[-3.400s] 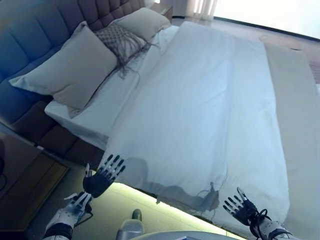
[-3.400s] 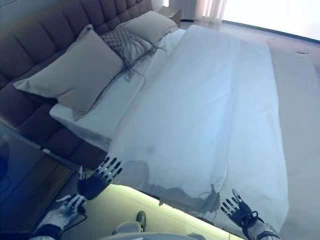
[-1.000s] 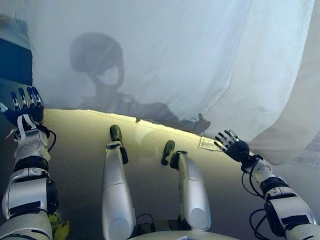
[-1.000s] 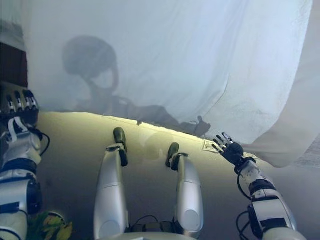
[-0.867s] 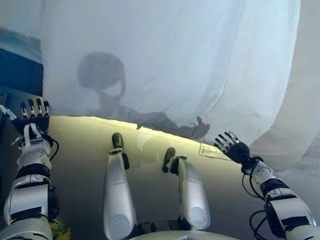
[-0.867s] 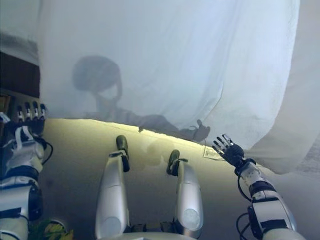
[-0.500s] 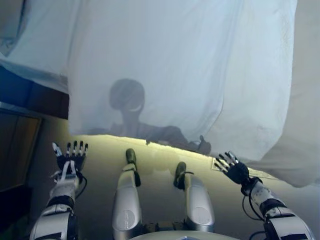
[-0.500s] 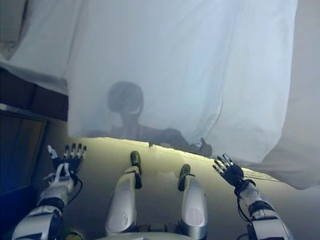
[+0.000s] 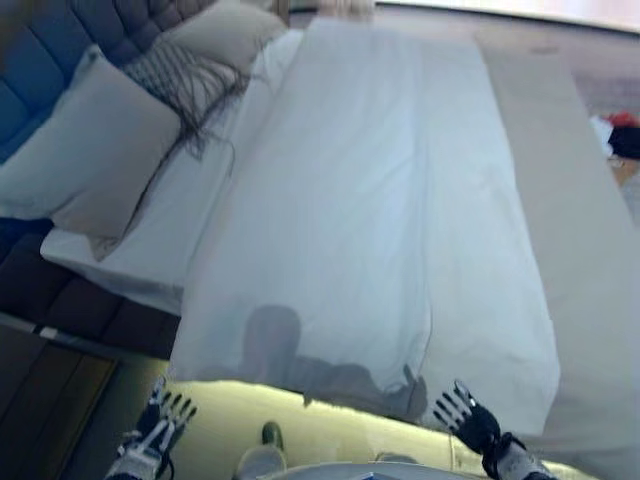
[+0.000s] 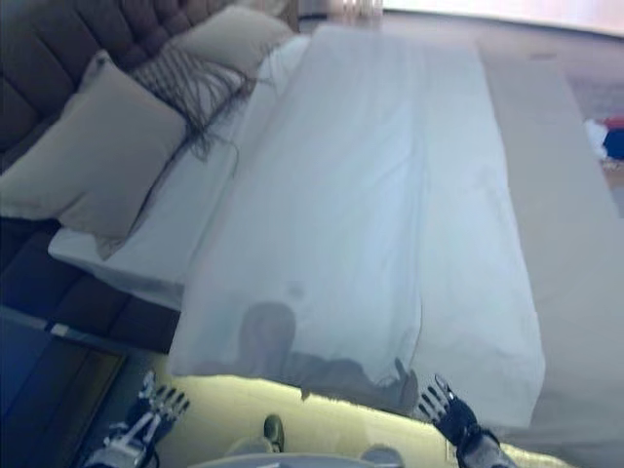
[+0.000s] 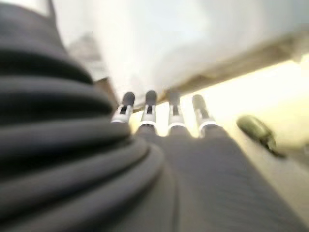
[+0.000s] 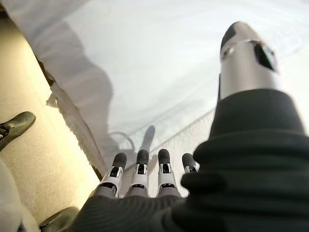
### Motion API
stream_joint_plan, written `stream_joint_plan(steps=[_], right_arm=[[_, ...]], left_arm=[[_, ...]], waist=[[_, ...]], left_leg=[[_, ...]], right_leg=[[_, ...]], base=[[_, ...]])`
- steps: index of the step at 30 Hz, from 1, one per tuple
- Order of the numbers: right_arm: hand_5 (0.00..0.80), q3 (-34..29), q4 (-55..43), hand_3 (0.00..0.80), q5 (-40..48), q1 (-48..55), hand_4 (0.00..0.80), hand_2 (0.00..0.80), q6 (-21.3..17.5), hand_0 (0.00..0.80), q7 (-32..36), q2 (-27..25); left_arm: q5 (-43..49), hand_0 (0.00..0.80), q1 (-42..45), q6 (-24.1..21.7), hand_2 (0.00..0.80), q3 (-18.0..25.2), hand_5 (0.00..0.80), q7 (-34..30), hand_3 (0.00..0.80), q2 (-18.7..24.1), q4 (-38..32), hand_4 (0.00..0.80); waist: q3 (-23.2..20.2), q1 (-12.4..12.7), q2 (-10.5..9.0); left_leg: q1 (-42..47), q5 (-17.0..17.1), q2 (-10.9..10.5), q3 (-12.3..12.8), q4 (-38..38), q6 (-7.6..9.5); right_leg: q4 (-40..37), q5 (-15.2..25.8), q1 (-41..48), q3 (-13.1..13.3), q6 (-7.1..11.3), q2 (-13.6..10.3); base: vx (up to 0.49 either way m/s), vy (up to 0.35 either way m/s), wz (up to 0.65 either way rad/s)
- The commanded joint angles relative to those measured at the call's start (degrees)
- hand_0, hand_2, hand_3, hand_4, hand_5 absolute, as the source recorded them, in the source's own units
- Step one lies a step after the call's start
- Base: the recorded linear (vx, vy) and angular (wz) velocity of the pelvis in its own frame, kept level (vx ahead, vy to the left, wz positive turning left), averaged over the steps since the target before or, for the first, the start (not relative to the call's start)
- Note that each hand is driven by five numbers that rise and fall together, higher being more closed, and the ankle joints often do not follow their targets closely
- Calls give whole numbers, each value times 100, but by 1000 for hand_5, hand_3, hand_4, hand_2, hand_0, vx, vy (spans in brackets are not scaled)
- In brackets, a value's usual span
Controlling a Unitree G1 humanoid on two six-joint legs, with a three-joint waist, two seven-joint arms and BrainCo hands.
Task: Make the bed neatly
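Note:
A white duvet lies spread lengthwise over the bed, its near edge hanging over the bedside above the lit floor. A white sheet shows bare at the left below the pillows. Two beige pillows and a grey fringed cushion lean on the dark tufted headboard. My left hand is open, low at the left, off the bed; it also shows in the left wrist view. My right hand is open over the bedding at the bed's near edge, holding nothing.
A beige runner or blanket lies along the right side of the bed. A dark bedside table stands at the lower left. Red and dark items lie at the far right. A lit strip of floor runs under the bed edge.
The camera has tilted up from the floor and the hanging duvet edge to take in the whole bed. Both hands stay open and empty, the left off the bed, the right over the bedding's near edge.

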Motion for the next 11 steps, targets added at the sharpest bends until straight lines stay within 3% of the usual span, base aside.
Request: stream_joint_plan(steps=[1,5,8,11], right_arm=[[0,-307,203,0,105,-148,0,0,-405,0,-237,19],[0,-428,543,0,386,-155,0,0,-390,0,-644,149],[0,-546,905,0,602,-110,0,0,-344,0,-943,338],[0,-422,931,0,506,-166,0,0,-335,0,-934,575]], left_arm=[[1001,0,-255,-274,0,-134,0,53,0,-294,288,0],[1460,0,-198,-171,0,-489,0,48,0,-568,442,0],[947,0,-269,11,0,-671,0,-57,0,-906,555,0],[1046,0,-232,-11,0,-761,0,-134,0,-1166,538,0]], waist=[[163,-81,243],[76,-117,310],[-12,-90,313],[-50,-47,298]], left_leg=[[349,-542,188,101,279,-54],[515,-528,203,155,71,-56],[595,-558,179,94,34,-15],[679,-572,208,87,43,-4]], right_leg=[[-515,1144,-401,-3,224,-167],[-604,1128,-287,-48,218,-108],[-619,1111,-174,-86,202,-84],[-621,1099,-84,-90,160,-76]], base=[[83,-34,-5],[43,-17,-2],[71,-42,-7],[62,-31,-4]])
